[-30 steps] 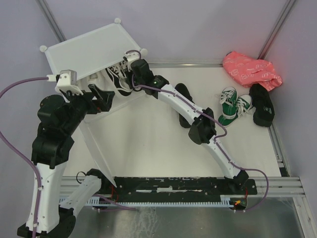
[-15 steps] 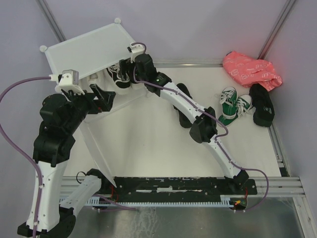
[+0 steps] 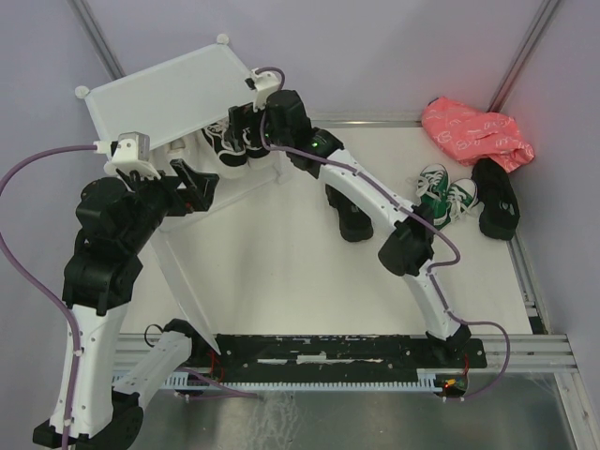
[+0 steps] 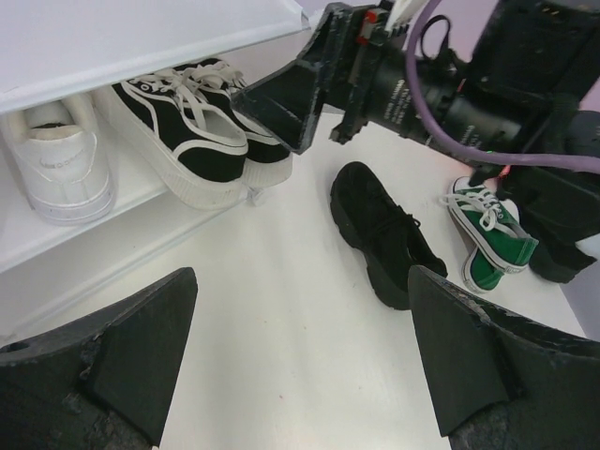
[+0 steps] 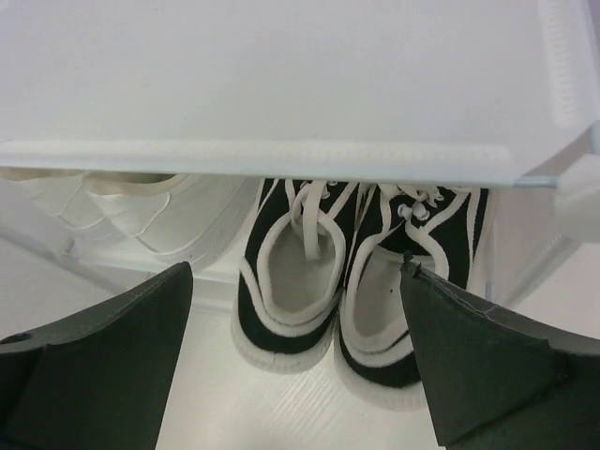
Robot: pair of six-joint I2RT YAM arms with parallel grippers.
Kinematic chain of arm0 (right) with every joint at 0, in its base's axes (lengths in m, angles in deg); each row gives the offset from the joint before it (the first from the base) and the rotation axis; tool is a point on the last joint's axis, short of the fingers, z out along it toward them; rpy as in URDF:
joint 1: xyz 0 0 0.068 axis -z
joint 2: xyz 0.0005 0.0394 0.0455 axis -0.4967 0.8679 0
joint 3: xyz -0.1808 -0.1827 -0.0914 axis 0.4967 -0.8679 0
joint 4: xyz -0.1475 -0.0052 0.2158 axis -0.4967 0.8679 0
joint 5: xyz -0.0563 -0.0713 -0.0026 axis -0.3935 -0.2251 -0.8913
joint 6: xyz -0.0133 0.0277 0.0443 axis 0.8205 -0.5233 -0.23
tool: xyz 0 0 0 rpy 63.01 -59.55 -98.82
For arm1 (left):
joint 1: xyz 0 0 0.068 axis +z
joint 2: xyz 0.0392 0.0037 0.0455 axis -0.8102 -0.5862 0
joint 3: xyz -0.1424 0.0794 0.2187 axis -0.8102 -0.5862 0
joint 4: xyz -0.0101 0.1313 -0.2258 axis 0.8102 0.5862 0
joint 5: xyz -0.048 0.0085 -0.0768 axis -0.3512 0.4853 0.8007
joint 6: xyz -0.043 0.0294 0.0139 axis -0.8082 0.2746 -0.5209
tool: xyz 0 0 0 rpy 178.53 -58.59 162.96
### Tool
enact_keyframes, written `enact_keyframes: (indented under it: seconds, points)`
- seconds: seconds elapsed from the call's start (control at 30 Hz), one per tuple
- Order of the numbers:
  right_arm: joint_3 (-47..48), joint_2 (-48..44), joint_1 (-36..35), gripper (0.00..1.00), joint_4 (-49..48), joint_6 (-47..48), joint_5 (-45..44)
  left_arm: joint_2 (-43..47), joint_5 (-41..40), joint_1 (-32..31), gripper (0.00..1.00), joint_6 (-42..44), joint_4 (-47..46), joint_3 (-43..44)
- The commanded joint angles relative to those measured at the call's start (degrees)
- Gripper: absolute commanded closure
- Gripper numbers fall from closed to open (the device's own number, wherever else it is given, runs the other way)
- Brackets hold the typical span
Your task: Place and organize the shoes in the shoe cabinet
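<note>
We count two black-and-white sneakers in the shoe cabinet and two green sneakers near the right edge of the table. The left gripper and right gripper gape wide, empty.

On the inner shelf of the boxy white translucent plastic cabinet at the far left of the worktop: a pair of black canvas sneakers with white soles and laces, upright, side by side and touching, heels toward the open front, just beside white sneakers. Out on the worktop, well apart from the cabinet: one plain black lace-up shoe, upright, then a pair of green canvas sneakers with white toe caps, close together. Just beside the green pair, at the far right edge: further plain black footwear, count unclear.
</note>
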Motion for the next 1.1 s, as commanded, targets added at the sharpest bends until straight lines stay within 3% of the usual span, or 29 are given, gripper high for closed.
enact_keyframes:
  seconds: [0.0,0.2,0.4,1.07]
  points:
    - [-3.34,-8.35,-0.39,0.01,4.90,1.65,-1.83,0.06,-0.73,-0.27,0.01,4.02,-0.31,0.88]
    - [-11.31,-11.40,-2.69,0.01,13.07,5.43,-10.03,-0.38,-0.80,-0.29,0.01,4.26,-0.26,0.62]
    - [-20.14,-12.14,-3.83,0.01,7.98,5.35,-9.13,-0.97,-1.30,-0.27,0.01,4.47,-0.08,0.58]
    - [-9.43,-0.13,-3.12,0.01,-4.16,4.96,-14.27,-0.76,-2.05,-0.28,0.01,4.99,0.15,0.07]
